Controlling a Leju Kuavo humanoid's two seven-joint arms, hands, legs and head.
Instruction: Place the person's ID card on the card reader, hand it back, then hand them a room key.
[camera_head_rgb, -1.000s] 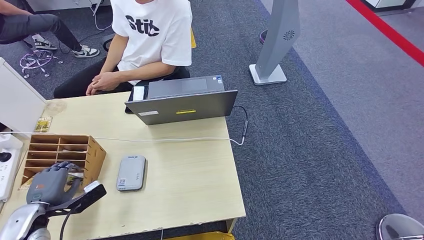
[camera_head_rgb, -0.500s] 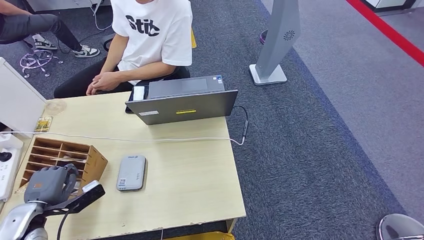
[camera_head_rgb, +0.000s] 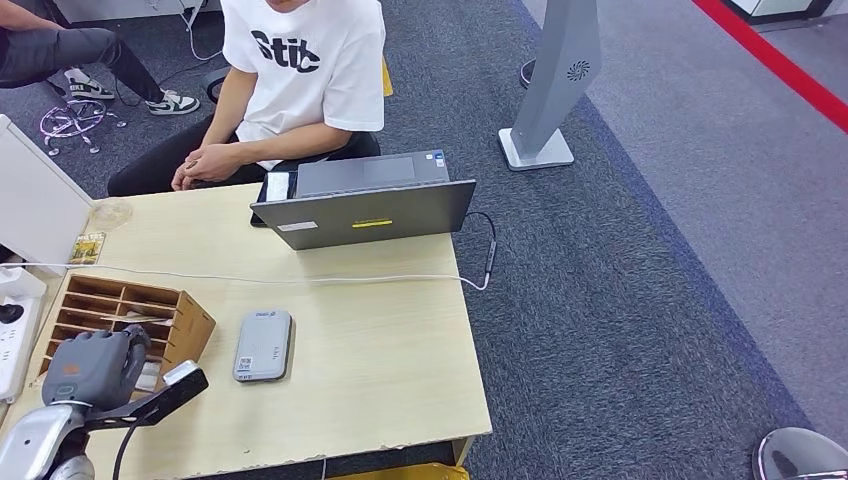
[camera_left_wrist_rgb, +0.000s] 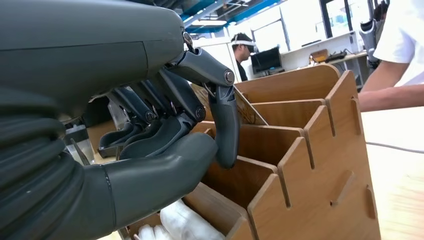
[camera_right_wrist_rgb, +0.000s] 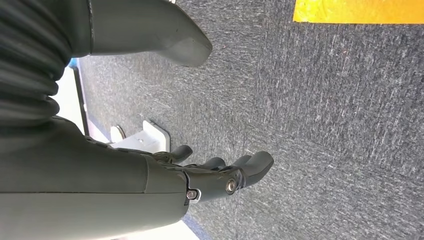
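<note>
My left hand (camera_head_rgb: 90, 367) hangs over the near end of the wooden slotted organizer (camera_head_rgb: 125, 315) on the table's left side. In the left wrist view its fingers (camera_left_wrist_rgb: 165, 130) are curled down against the thumb (camera_left_wrist_rgb: 160, 170) above a compartment (camera_left_wrist_rgb: 240, 145). I cannot tell whether anything is pinched between them. White items (camera_left_wrist_rgb: 175, 225) lie in the compartment below the hand. The grey card reader (camera_head_rgb: 263, 345) lies flat just right of the organizer, with nothing on it. My right hand (camera_right_wrist_rgb: 220, 175) hangs over the carpet, fingers loosely apart and holding nothing.
A person in a white T-shirt (camera_head_rgb: 300, 70) sits across the table with hands clasped (camera_head_rgb: 205, 165). A grey laptop (camera_head_rgb: 365, 210) stands open at the far edge. A white cable (camera_head_rgb: 330, 280) crosses the table (camera_head_rgb: 380, 370). A grey floor stand (camera_head_rgb: 550, 90) rises at the right.
My left hand has barely moved and still hangs over the organizer's near end. The person and the card reader have not moved.
</note>
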